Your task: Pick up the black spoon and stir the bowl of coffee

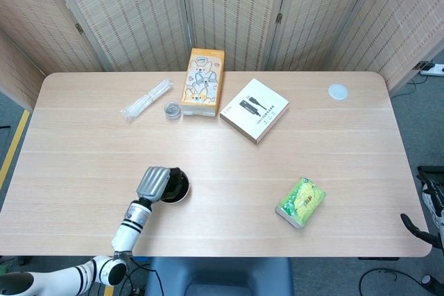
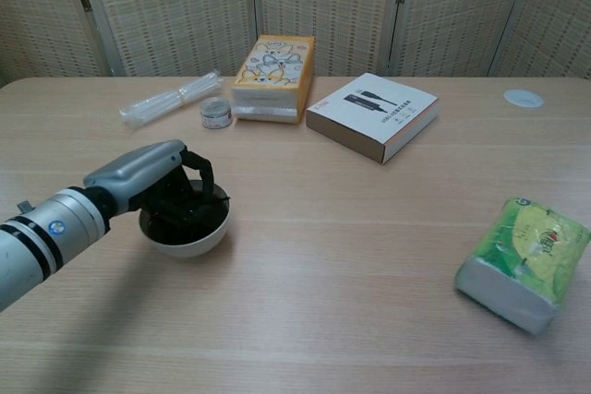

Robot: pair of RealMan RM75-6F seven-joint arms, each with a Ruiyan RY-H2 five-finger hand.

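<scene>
the table [image 1: 291, 164] carries the work near its front-left part, within reach of the left arm only; the right hand [image 1: 416, 225] shows merely as dark fingers at the table's right edge, well apart from the task, and its state cannot be told. the left hand [image 2: 152, 177] reaches over the bowl [image 2: 199, 239], fingers curled down into the dark coffee [image 2: 189, 224], so the task's thing lies below the fingers, off to the right of the palm. the black spoon cannot be made out against the dark fingers and liquid in either view; by judgement the fingers are pinching its handle with the working end in the coffee, but the frames do not confirm this. the coming move is a circular sweep inside the rim; the bowl is small and light, so sideways pressure against its wall may slide it.
</scene>
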